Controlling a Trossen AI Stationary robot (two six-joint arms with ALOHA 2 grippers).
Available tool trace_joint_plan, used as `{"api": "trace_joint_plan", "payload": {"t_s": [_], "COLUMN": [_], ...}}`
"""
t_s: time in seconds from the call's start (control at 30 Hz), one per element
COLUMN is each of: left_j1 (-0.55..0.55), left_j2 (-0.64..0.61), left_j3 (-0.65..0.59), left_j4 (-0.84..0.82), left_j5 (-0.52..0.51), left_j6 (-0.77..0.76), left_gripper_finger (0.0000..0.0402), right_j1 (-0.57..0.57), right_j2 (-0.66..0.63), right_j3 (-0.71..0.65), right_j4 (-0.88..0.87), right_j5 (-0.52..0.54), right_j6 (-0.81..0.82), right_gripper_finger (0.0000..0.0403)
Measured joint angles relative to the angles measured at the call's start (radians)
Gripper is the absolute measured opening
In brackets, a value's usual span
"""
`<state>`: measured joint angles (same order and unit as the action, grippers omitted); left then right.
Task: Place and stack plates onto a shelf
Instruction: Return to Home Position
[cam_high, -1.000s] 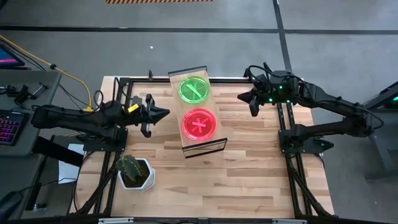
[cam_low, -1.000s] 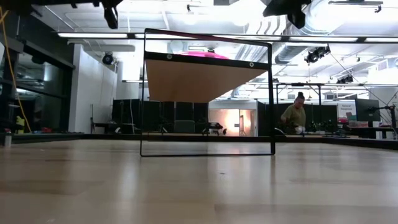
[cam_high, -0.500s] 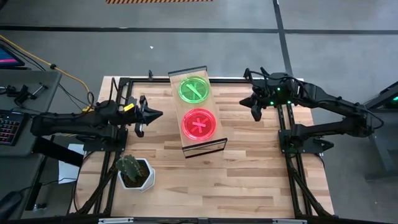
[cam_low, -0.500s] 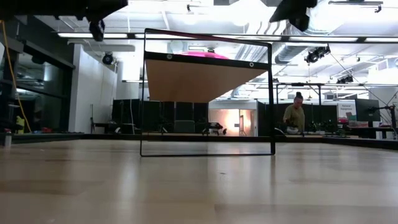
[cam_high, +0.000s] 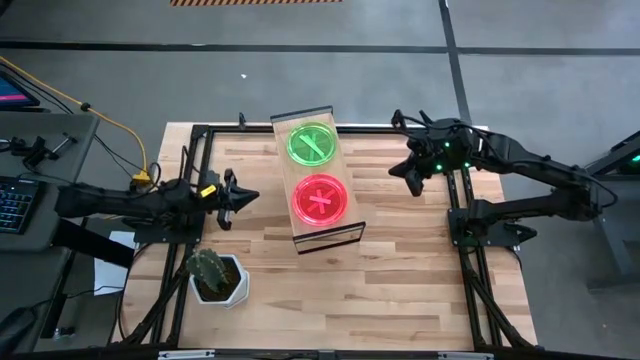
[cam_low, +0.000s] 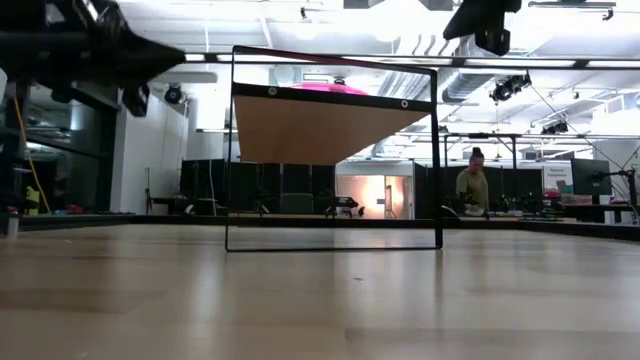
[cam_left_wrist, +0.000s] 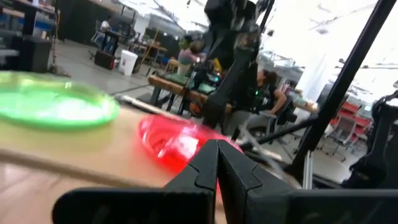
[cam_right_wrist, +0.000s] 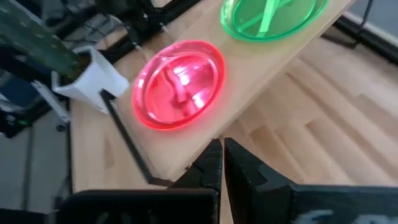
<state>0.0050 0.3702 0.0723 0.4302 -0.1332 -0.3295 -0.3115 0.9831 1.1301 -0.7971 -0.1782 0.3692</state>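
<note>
The shelf (cam_high: 316, 184) is a light-wood plank raised on a dark frame in the middle of the table; the low view shows the shelf (cam_low: 330, 125) from below. Green plates (cam_high: 312, 143) lie flat on its far half and red plates (cam_high: 320, 199) on its near half; how many are stacked I cannot tell. My left gripper (cam_high: 252, 195) is shut, left of the shelf and pointing at it. My right gripper (cam_high: 409, 175) is shut and hovers right of the shelf. The left wrist view shows the green plate (cam_left_wrist: 53, 102) and the red plate (cam_left_wrist: 174, 140); the right wrist view shows the red plate (cam_right_wrist: 180, 84) and the green plate (cam_right_wrist: 270, 15).
A cactus in a white pot (cam_high: 214, 276) stands near the table's near-left corner, just near-side of my left arm. Dark frame rails (cam_high: 195, 160) run along the table's left and right sides. Bare wood (cam_high: 400, 270) lies right of and nearer than the shelf. People show in the room behind.
My left gripper has drawn back from the shelf toward the table's left and near edges and come down lower, staying shut. My right gripper has shifted slightly toward the near edge. The plates and the shelf have stayed where they were.
</note>
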Motion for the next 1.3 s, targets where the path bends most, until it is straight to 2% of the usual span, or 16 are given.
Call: {"api": "trace_joint_plan", "payload": {"t_s": [0.1,0.27,0.53,0.63,0.77,0.97,1.17,1.3], "left_j1": [0.004,0.016,0.023,0.023,0.023,0.023,0.023,0.023], "left_j2": [-0.044,-0.102,-0.115,-0.114,-0.114,-0.114,-0.114,-0.113], "left_j3": [-0.056,-0.059,-0.059,-0.059,-0.059,-0.059,-0.059,-0.059], "left_j4": [0.034,-0.046,-0.073,-0.074,-0.074,-0.08,-0.085,-0.09], "left_j5": [0.0,0.018,0.051,0.05,0.042,0.041,0.041,0.038], "left_j6": [0.0,0.0,0.061,0.08,0.073,0.073,0.072,0.071], "left_gripper_finger": [0.0,0.0,0.0,0.0,0.0,0.0001,0.0001,0.0001], "right_j1": [0.0,0.008,0.156,0.212,0.267,0.286,0.286,0.286], "right_j2": [-0.017,-0.077,-0.199,-0.282,-0.449,-0.719,-0.96,-0.972], "right_j3": [0.0,0.0,-0.014,-0.127,-0.381,-0.688,-0.858,-0.902], "right_j4": [0.0,0.0,0.019,0.118,0.303,0.481,0.551,0.584], "right_j5": [-0.025,-0.025,0.116,0.133,0.133,0.133,0.134,0.122], "right_j6": [0.054,0.123,0.099,0.1,0.15,0.147,0.123,0.084], "right_gripper_finger": [0.0,0.0,0.0,0.0,0.0,0.0,0.0,0.0]}}
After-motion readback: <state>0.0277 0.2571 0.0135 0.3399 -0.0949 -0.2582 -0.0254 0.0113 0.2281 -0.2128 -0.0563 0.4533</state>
